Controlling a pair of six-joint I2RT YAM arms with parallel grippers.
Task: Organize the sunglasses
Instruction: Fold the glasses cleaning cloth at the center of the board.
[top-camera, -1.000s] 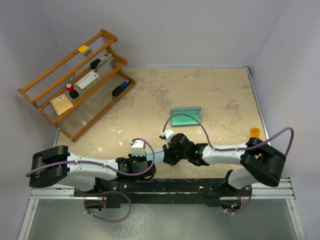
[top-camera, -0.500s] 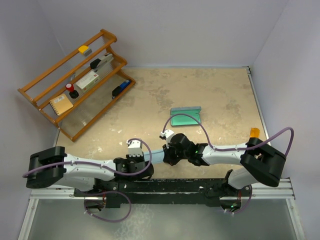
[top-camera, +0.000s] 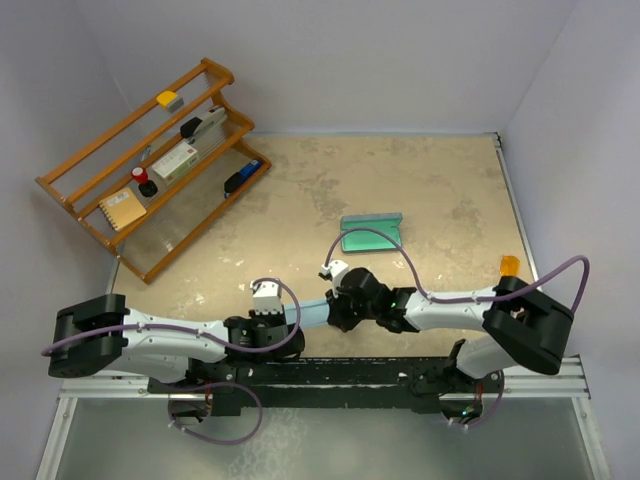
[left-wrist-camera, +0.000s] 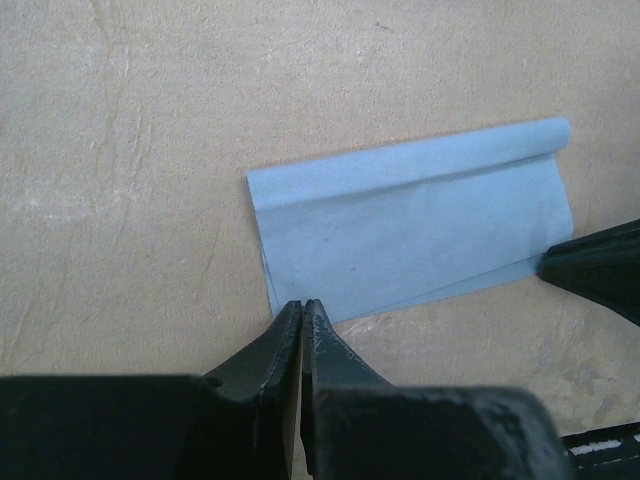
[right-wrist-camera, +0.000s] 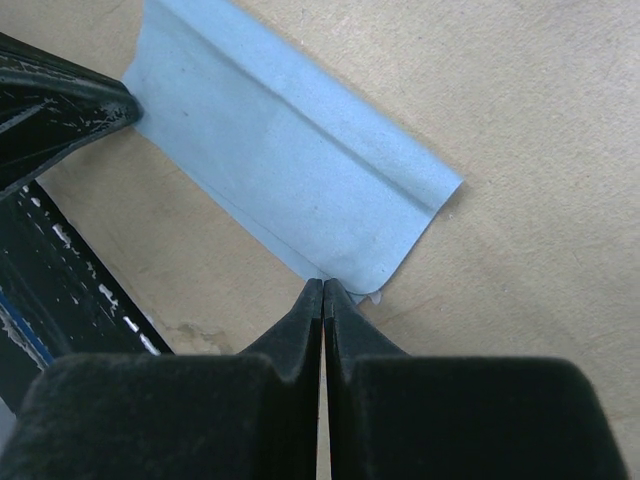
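Observation:
No sunglasses show in any view. A folded light-blue cloth (top-camera: 310, 312) (left-wrist-camera: 420, 220) (right-wrist-camera: 290, 160) lies flat on the beige table between my two grippers. The left gripper (top-camera: 287, 319) (left-wrist-camera: 302, 305) is shut, its tips pinched on the cloth's near left corner. At the opposite end, the right gripper (top-camera: 333, 311) (right-wrist-camera: 323, 285) is shut on the cloth's near corner. A teal-green case (top-camera: 371, 232) lies open farther back, near the table's middle.
A wooden slatted rack (top-camera: 150, 165) at the back left holds a notebook, a stapler and small items. A small orange object (top-camera: 509, 264) sits at the right edge. White walls close the table in, and a black rail (top-camera: 330, 375) runs along the near edge.
The left gripper has shifted a little to the left, and more of the blue cloth now shows between the two grippers. The right arm has stayed put.

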